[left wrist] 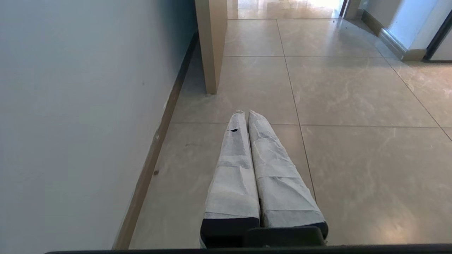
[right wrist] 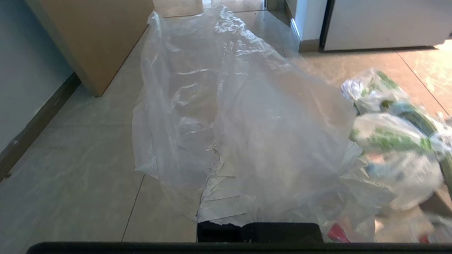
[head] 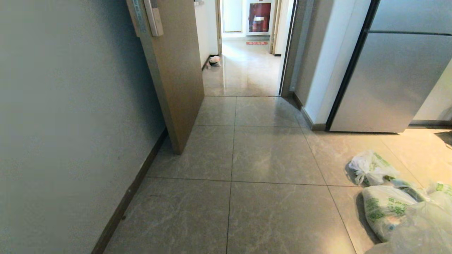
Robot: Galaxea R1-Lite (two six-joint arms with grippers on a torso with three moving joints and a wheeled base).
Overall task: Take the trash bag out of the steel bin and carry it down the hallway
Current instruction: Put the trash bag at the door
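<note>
Carrying phase, judged from the layout: the trash bag [right wrist: 247, 141] is already out of the steel bin, which appears in no view. The clear film drapes over the right tool [right wrist: 259, 225] and hides its fingers; that tool is fully clenched, and the film gathered right at it suggests the bag is what it grasps. In the head view a corner of the same bag [head: 420, 229] shows low on the robot's right, beside the printed bags. The left tool [left wrist: 245, 113] hangs above the floor tiles with its two wrapped fingers [left wrist: 233, 169] pressed together, grasping nothing.

Doing the step well, as a judgement: keep the right clench firm and the arm quiet while the base drives; steer through the gap between the open door [head: 173, 70] and the wall corner beyond it, into the hallway [head: 243, 70]; pass well clear of the printed bags so the loose film does not snag or drag them.

Counts:
- trash bag: one
- white-and-green printed bags [head: 383, 208] on the floor right of the door: at least two, with a third green-printed patch at the frame edge
- small pinkish bundle [head: 214, 61] far beyond the door, against the left wall: one
- door: one
- tools: two
</note>
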